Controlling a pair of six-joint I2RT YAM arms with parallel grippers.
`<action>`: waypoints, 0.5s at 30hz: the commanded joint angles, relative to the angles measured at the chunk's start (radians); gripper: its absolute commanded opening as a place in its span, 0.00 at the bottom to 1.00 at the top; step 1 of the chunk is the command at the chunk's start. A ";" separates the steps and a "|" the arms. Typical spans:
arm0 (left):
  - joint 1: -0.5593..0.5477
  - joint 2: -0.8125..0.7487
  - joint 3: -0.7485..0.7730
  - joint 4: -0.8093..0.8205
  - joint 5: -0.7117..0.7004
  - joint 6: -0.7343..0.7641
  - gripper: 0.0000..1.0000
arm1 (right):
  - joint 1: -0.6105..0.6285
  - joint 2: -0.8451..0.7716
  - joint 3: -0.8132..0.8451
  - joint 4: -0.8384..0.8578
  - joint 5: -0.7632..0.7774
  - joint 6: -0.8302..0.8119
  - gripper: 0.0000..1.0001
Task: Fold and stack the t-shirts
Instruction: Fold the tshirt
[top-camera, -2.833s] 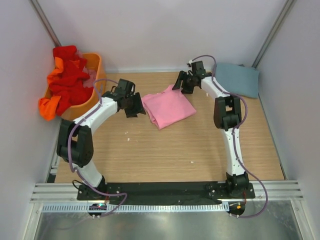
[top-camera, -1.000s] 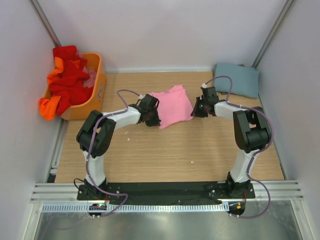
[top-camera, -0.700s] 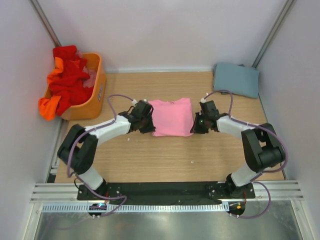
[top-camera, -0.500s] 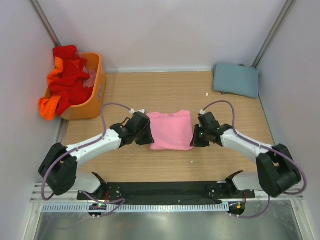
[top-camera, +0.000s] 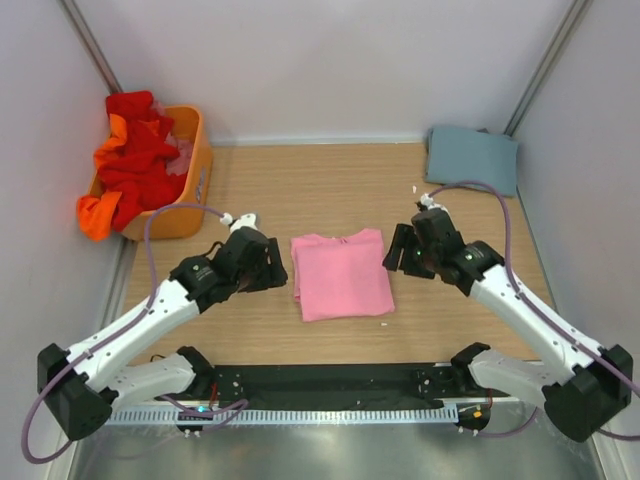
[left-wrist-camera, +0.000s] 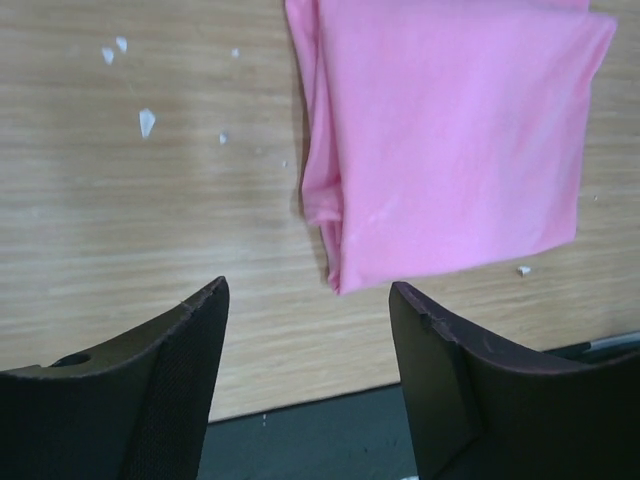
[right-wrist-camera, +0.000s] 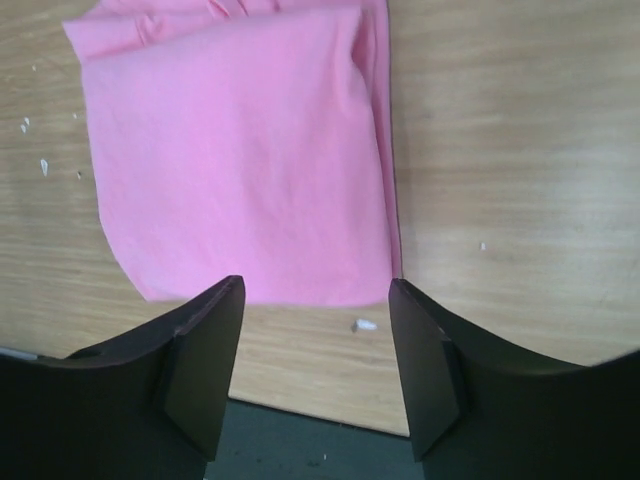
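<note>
A pink t-shirt (top-camera: 340, 273) lies folded into a flat rectangle on the wooden table (top-camera: 300, 190), also seen in the left wrist view (left-wrist-camera: 450, 140) and the right wrist view (right-wrist-camera: 240, 160). My left gripper (top-camera: 277, 268) hangs open just left of it, nothing between its fingers (left-wrist-camera: 190, 380). On the shirt's right side my right gripper (top-camera: 397, 250) is open too and empty, fingers (right-wrist-camera: 425, 370) apart above the table. A folded grey-blue t-shirt (top-camera: 472, 159) rests at the back right corner. Red and orange t-shirts (top-camera: 130, 160) are heaped in the basket.
An orange plastic basket (top-camera: 190, 190) stands at the back left against the wall. Small white specks (left-wrist-camera: 146, 121) dot the wood. Walls close the table on three sides; a black base rail (top-camera: 330, 380) runs along the near edge.
Both grippers carried the pink t-shirt toward the near edge, laid it flat, then opened and backed off to either side of it.
</note>
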 joint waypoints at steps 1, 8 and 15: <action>0.033 0.121 0.061 0.139 -0.077 0.088 0.66 | -0.020 0.133 0.083 0.108 0.046 -0.080 0.63; 0.167 0.470 0.192 0.298 0.047 0.161 0.59 | -0.130 0.484 0.216 0.235 -0.050 -0.154 0.51; 0.234 0.641 0.226 0.399 0.099 0.167 0.56 | -0.167 0.590 0.241 0.277 -0.094 -0.177 0.51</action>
